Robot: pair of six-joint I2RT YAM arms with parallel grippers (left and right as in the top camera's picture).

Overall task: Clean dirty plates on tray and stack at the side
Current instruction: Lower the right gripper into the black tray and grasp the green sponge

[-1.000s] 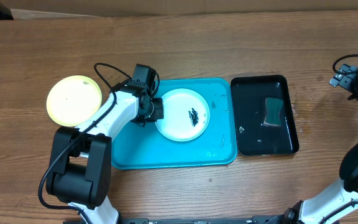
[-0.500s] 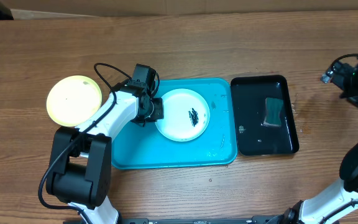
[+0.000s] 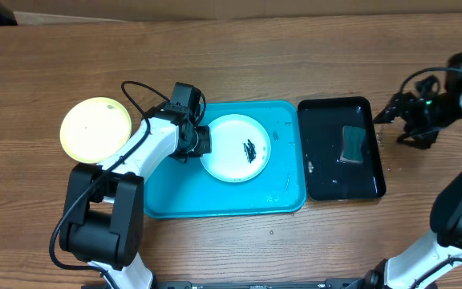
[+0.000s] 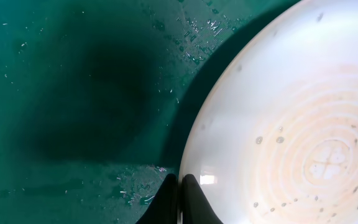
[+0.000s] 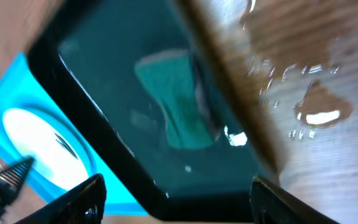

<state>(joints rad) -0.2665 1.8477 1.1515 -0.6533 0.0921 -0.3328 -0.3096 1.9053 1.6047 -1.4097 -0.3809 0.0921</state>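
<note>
Black right fingers (image 5: 79, 202) are what has moved. A second ago they hung at the far right edge of the surface (image 3: 295, 48); now we see them swung inward, just beside the right rim of the black tray (image 3: 323, 136). We read that as the reach for the sponge (image 3: 351, 144), which lies in the wet black tray, so the scrubbing of this plate has not begun. Nothing else has shifted.

Those right fingers stand apart, a little narrower than a second ago, with nothing between them and nothing touched. From the wrist view the sponge sits ahead of them and below, with a puddle (image 5: 319, 115) on the wood beside the black tray.

Our left fingers (image 4: 194, 205) are pinched fully together on the left rim of the white plate (image 3: 227, 152), holding it in place. That plate lies flat in the turquoise tray (image 3: 215, 201), slightly right of its middle, with a dark smear (image 3: 249, 150) right of its centre and water beads around it.

Further out, the pale yellow plate (image 3: 95, 128) rests on the surface to the left of the tray, looking clean from above. We see no blue plate in these views.
</note>
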